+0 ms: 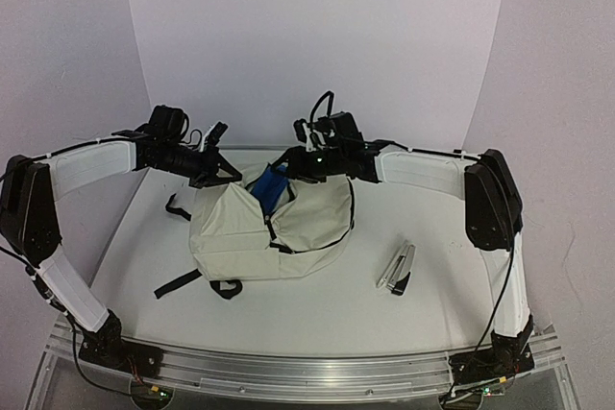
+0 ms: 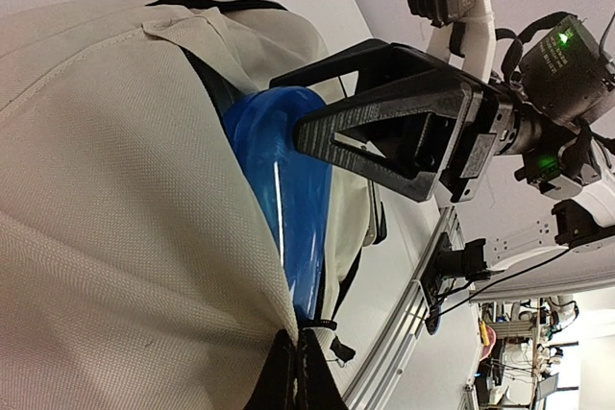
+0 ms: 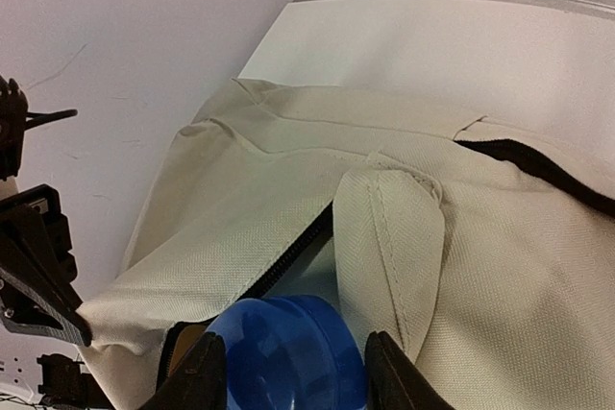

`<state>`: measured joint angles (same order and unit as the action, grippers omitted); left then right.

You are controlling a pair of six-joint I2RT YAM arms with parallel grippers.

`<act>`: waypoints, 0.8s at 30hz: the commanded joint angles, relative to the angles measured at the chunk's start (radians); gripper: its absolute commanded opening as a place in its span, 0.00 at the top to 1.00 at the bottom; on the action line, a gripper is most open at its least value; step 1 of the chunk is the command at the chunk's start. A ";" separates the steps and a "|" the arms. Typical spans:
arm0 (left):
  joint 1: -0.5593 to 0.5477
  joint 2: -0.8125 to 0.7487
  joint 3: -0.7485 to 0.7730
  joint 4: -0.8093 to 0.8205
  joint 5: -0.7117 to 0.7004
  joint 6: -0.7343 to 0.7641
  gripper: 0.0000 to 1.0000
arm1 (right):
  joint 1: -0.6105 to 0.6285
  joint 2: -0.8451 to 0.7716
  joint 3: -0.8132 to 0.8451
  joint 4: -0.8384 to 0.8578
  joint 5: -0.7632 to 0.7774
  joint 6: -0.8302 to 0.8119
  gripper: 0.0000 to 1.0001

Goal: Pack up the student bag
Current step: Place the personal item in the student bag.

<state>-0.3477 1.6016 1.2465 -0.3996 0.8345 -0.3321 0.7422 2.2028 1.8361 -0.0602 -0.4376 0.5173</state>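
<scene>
Top external view shows the student bag (image 1: 279, 232) lying flat in the middle of the table (image 1: 404, 314), its zipped mouth turned to the far side. The left fingers (image 1: 217, 170) are pinched shut on the fabric at the left edge of the bag's mouth, I'd say to hold that mouth taut and open. At the bag's mouth, the right fingers (image 3: 204, 376) clasp a blue container (image 3: 283, 352) on either side, partly inside the bag, presumably to feed it deeper. A stapler (image 1: 397, 269) lies well apart on the bag's right, likely awaiting its turn.
</scene>
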 commanded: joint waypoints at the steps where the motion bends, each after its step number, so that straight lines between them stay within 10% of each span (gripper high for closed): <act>1: -0.005 -0.034 0.029 0.087 0.082 0.015 1.00 | 0.013 0.002 -0.024 0.031 -0.028 -0.001 0.61; 24: -0.005 -0.054 0.013 0.147 0.115 -0.011 1.00 | 0.155 0.059 -0.062 0.039 0.010 0.228 0.63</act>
<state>-0.3477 1.6020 1.2378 -0.4097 0.8550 -0.3351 0.8083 2.2112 1.7889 0.0081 -0.3791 0.7031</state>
